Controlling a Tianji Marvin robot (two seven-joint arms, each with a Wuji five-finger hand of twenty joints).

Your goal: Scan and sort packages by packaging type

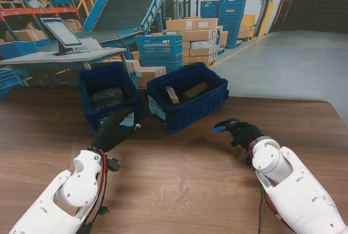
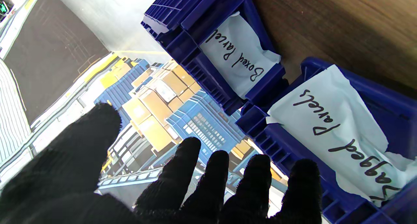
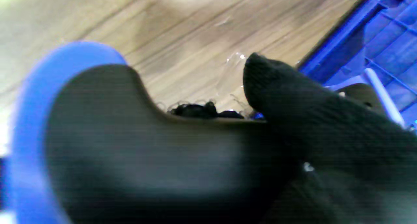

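Two blue crates stand on the wooden table. The left crate (image 1: 85, 99) holds a grey bag (image 1: 107, 98); its paper label (image 2: 335, 129) reads "Bagged Parcels". The right crate (image 1: 190, 113) holds two brown boxes (image 1: 173, 95); its label (image 2: 239, 54) reads "Boxed Parcel". My left hand (image 1: 115, 130), in a black glove, hovers at the bagged crate's near wall with fingers (image 2: 192, 172) spread and nothing in it. My right hand (image 1: 244, 134) is shut on a black scanner with a blue tip (image 1: 224, 125), nearer to me than the boxed crate's right corner. The scanner (image 3: 130, 152) fills the right wrist view.
A tablet on a stand (image 1: 61, 34) sits on a grey desk (image 1: 60, 58) beyond the table's far left. Behind the crates are a blue mesh basket (image 1: 160, 49), stacked cartons (image 1: 198, 38) and a conveyor ramp (image 1: 128, 0). The table's far right edge (image 1: 283, 101) borders grey floor.
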